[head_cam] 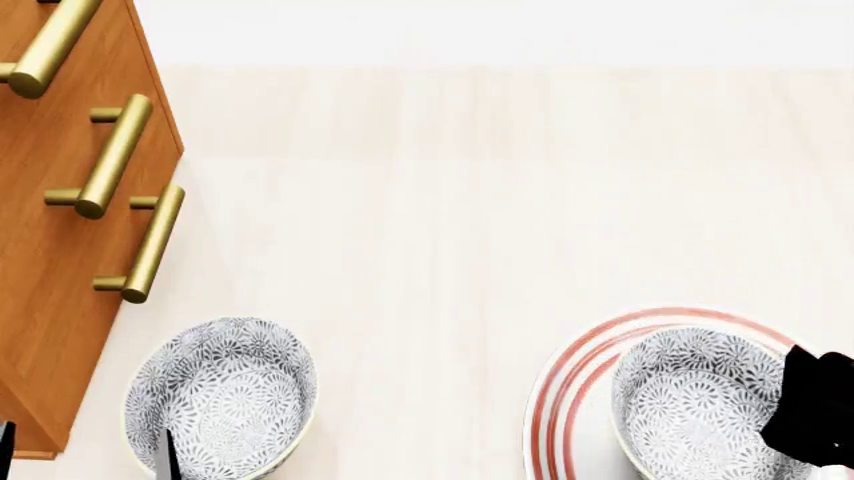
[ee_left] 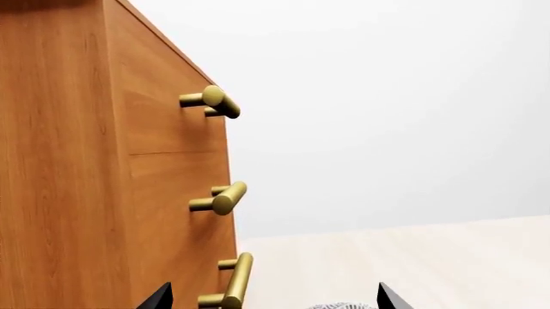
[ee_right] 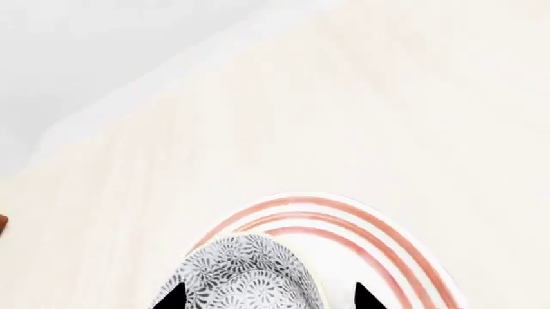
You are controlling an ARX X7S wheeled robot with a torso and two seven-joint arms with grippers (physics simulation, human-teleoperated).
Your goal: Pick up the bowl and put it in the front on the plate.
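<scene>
Item: bowl point(head_cam: 694, 400), small, round, deep, white with dense grey-blue flower pattern. Location: on the plate point(head_cam: 567, 390), at the lower right of the head view, its wall near the plate's right side.

Item: plate, large, white, two thin red rings at the rim. Location: flat on the pale counter point(head_cam: 454, 200), partly cut off by the frame edge.

Item: right claw point(ee_right: 266, 297). Two dark finger tips show in the right wrist view, set apart on either side of the bowl's rim point(ee_right: 245, 273). Whether they press the bowl cannot be told. In the head view it is a black shape point(head_cam: 811, 408) over the bowl's right edge.

Item: left claw point(ee_left: 273, 297). Two dark tips stand wide apart, a sliver of patterned rim between them.

Item: second bowl point(head_cam: 224, 395), same pattern. Location: on the counter at lower left, just beside the cabinet point(head_cam: 47, 300).

Item: cabinet, orange-brown wood, with brass bar handles point(head_cam: 144, 243).
</scene>
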